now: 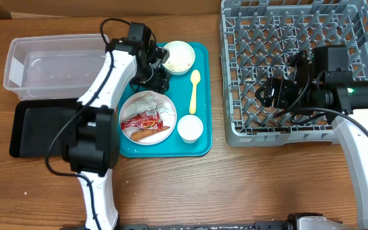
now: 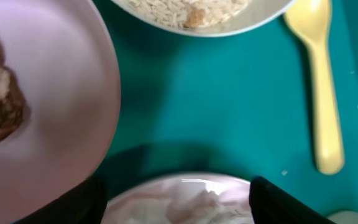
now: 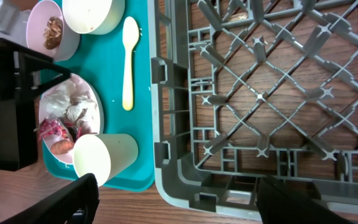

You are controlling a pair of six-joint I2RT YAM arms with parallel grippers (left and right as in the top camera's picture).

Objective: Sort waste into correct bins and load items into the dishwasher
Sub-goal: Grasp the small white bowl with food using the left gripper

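While the left gripper (image 1: 158,75) hangs wide by the back edge of the plate with the crumpled white napkin (image 1: 149,102), the right gripper (image 1: 267,94) hovers wide above the grey plastic dish rack (image 1: 280,133).

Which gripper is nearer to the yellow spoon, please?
Left. The left gripper hovers over the teal tray just beside the spoon; the right gripper is over the dish rack, farther away.
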